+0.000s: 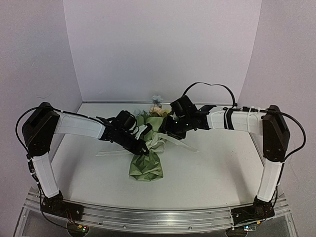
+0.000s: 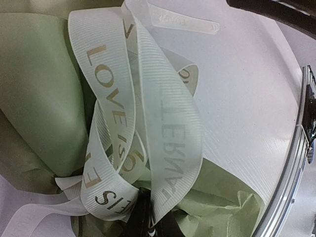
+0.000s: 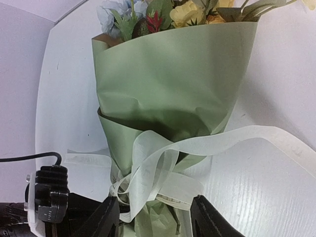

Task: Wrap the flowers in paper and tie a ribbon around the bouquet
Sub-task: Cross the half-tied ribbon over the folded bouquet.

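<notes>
On the ribbon (image 2: 106, 74) in your left wrist view you can read gold capitals. "LOVE" runs down the strand at the upper left of the frame. Down the middle strand "ETERNAL" shows faintly and mirrored, seen through the ribbon's back. At the lower left more gold letters, seemingly "IS", curl round a loop. In your other views nothing is legible.

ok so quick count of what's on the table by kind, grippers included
paper-wrapped bouquet: 1
cream lettered ribbon: 1
grippers: 2 (left gripper, right gripper)
total: 4
</notes>
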Robot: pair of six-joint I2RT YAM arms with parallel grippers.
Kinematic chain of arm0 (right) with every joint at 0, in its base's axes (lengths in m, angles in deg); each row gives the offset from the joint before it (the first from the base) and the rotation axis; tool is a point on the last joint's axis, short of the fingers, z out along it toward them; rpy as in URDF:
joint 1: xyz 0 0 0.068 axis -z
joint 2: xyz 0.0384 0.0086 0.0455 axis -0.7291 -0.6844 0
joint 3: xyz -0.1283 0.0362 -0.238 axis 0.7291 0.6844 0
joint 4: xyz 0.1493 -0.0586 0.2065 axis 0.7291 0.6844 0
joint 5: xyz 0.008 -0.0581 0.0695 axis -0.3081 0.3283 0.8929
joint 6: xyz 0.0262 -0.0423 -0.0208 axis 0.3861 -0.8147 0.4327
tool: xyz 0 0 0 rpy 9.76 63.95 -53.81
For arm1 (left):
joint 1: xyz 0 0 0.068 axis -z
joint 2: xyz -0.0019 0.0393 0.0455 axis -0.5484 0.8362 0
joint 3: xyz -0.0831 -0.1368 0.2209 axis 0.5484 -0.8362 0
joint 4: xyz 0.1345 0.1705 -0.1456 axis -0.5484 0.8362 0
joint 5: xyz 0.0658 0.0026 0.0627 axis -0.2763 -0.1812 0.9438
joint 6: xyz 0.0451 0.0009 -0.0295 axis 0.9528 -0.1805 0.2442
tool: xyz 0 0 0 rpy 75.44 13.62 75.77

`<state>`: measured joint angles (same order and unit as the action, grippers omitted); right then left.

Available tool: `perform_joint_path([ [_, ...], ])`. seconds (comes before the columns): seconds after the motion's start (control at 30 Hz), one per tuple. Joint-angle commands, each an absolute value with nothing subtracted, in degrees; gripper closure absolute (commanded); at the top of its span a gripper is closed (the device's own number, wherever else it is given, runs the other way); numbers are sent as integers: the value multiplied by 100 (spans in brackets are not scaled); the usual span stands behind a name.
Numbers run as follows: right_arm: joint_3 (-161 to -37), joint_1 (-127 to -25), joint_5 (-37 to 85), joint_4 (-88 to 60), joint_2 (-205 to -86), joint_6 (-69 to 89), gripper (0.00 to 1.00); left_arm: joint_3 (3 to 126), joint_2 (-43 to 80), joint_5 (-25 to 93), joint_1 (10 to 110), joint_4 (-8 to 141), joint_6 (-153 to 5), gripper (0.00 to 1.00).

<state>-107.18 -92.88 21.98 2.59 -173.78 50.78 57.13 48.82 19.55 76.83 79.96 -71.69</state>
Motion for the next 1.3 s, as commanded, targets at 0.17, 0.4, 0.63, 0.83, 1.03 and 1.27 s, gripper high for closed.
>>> perform_joint_path([
  [0.17, -11661, -9321, 2613, 254, -18283, 5331, 46, 5961, 4888, 1953, 7685, 8034, -7040, 94],
  [0.4, -11630, -9318, 2528, 254, -18374, 5513, 56, 5940, 4867, 1976, 7685, 8006, -7061, 94],
  [0.63, -11606, -9310, 2481, 246, -18229, 5471, 67, 5940, 4876, 1982, 7685, 8008, -7070, 94],
  [0.83, -11398, -9311, 2417, 194, -18034, 5464, 75, 5970, 4917, 1979, 7685, 7995, -7089, 94],
  [1.03, -11206, -9314, 2460, 81, -17863, 5452, 76, 5949, 4913, 1974, 7680, 7964, -7119, 94],
  [1.27, -11024, -9318, 2556, -100, -17742, 5443, 65, 5934, 4900, 1981, 7683, 7945, -7120, 94],
])
